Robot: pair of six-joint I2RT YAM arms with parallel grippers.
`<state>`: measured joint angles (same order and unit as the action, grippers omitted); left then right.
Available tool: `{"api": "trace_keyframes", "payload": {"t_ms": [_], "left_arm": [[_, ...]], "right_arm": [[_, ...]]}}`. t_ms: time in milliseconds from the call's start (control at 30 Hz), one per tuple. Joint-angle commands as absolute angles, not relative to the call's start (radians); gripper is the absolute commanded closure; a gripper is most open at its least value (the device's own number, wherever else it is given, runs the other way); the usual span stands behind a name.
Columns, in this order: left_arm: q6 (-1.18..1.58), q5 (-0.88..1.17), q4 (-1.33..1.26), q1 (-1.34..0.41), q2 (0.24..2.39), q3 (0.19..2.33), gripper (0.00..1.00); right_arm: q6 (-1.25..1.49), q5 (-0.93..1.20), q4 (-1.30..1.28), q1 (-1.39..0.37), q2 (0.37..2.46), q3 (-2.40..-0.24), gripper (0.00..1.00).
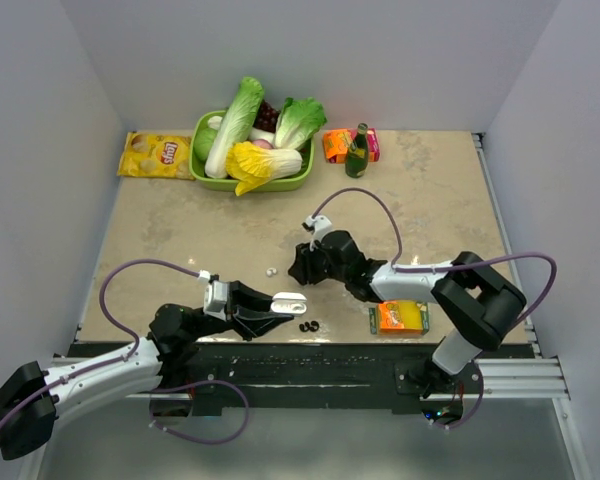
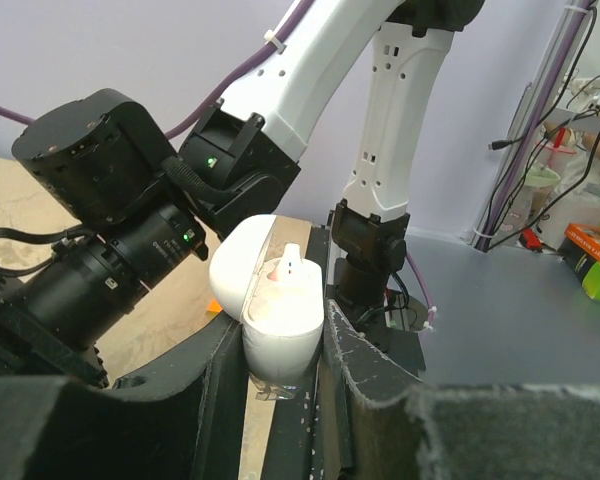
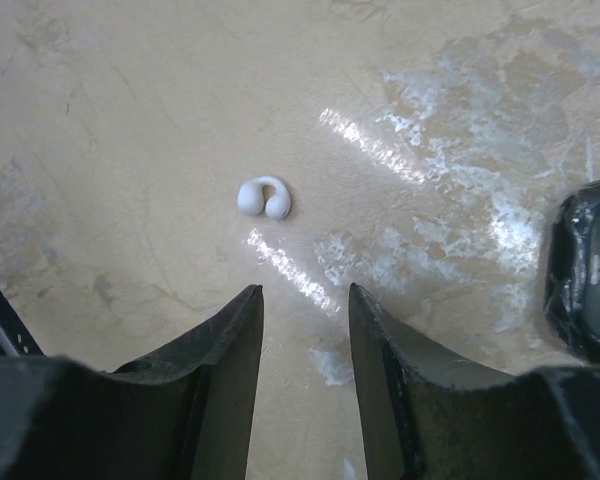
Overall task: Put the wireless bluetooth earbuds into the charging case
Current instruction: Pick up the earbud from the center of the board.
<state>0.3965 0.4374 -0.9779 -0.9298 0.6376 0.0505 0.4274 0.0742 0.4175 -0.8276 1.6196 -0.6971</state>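
LOADING THE CASE: The left tool (image 2: 285, 350) is clamped on the lower half of an open white charging case (image 2: 280, 310), lid swung back and mouth turned upward. It holds the case near the front edge of the tabletop (image 1: 180, 230), apparently to offer a steady target while the other arm fetches. A small white prong stands in the case's well; whether it is a seated earbud or part of the case cannot be told. Opposite, the right tool (image 3: 305, 295) hangs low over the tabletop with its jaws partly apart and nothing between them. It points at a lone white earbud (image 3: 264, 198) lying loose just ahead of its fingertips, apart from them. The gap looks wider than the tiny curved bud, suggesting a pinch is being lined up rather than made. A dark glossy object (image 3: 585, 270), possibly a second case, sits at the edge of the right wrist view, well to the side of the bud. The black earbuds (image 1: 308, 326) lie together by the near edge, just beside the held case, not yet loaded. On so polished a surface, the bean-sized bud could skid from closing jaws.
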Motion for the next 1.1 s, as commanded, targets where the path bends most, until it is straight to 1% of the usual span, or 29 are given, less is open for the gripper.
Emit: {"api": "trace_keyframes", "payload": {"t_ms": [0, 67, 367, 533, 700, 933, 1067], "left_arm": [[0.376, 0.428, -1.038, -0.933, 0.646, -0.055, 1.0], [0.379, 0.431, -1.042, -0.933, 0.647, -0.054, 1.0], [0.383, 0.417, -1.003, -0.933, 0.6, -0.058, 1.0], [0.385, 0.417, -1.005, -0.933, 0.597, -0.058, 1.0], [0.387, 0.422, -1.006, -0.933, 0.597, -0.055, 1.0], [0.385, 0.423, -0.982, -0.933, 0.583, -0.049, 1.0], [0.382, 0.422, -0.966, -0.934, 0.574, -0.046, 1.0]], "right_arm": [[0.387, 0.126, 0.387, -0.88, 1.641, -0.752, 0.59], [0.387, 0.117, 0.391, -0.903, 1.667, -0.768, 0.6], [0.391, 0.104, 0.393, -0.905, 1.735, -0.847, 0.61], [0.417, 0.217, 0.437, -0.907, 1.799, -0.913, 0.62], [0.451, 0.264, 0.465, -0.914, 1.894, -0.969, 0.62], [0.492, 0.247, 0.486, -0.914, 1.974, -1.032, 0.63], [0.489, 0.203, 0.474, -0.914, 1.956, -1.011, 0.63]]}}
